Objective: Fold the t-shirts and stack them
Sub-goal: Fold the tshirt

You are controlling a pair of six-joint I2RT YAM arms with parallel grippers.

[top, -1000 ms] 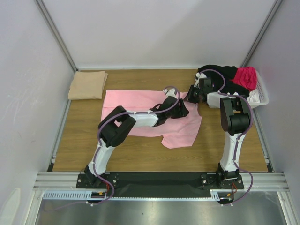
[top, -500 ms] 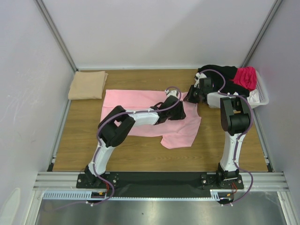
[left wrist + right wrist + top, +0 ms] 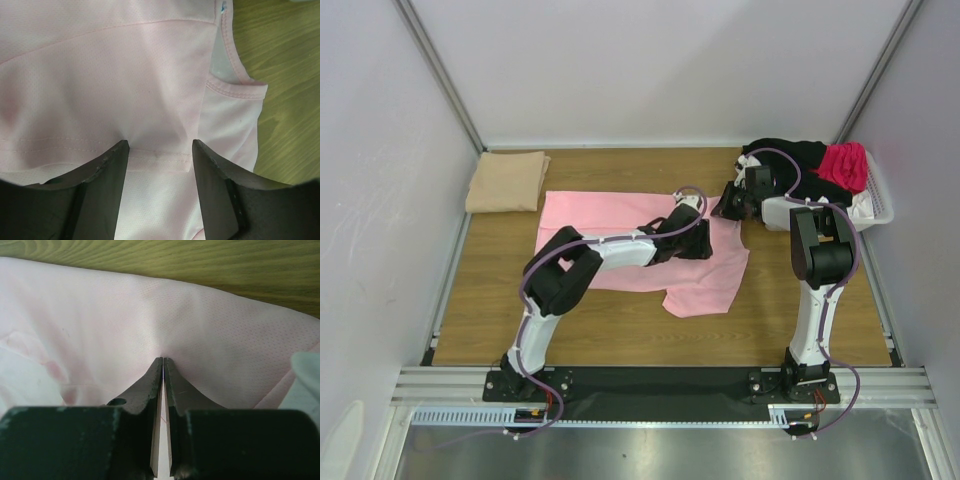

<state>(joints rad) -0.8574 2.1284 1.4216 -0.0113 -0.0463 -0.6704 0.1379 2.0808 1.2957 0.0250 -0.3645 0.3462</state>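
Observation:
A light pink t-shirt [image 3: 610, 225] lies spread on the wooden table, one sleeve pointing toward the near edge. My left gripper [image 3: 705, 242] rests low over its right part. In the left wrist view it [image 3: 160, 150] is open, with a stitched seam of the pink cloth [image 3: 125, 75] lying between the fingers. My right gripper [image 3: 725, 208] is at the shirt's far right edge, beside the collar. There it [image 3: 163, 360] is shut on a pinched ridge of pink cloth [image 3: 200, 325]. A folded tan t-shirt [image 3: 507, 181] lies at the back left.
A white plastic basket [image 3: 882, 208] stands at the back right corner, holding black [image 3: 790, 155], magenta [image 3: 845, 165] and white [image 3: 863, 205] cloth. Grey walls and metal posts close in the table on three sides.
My left arm has drawn back a little to the left, sliding its gripper across the pink shirt. The right arm and its grip have not moved.

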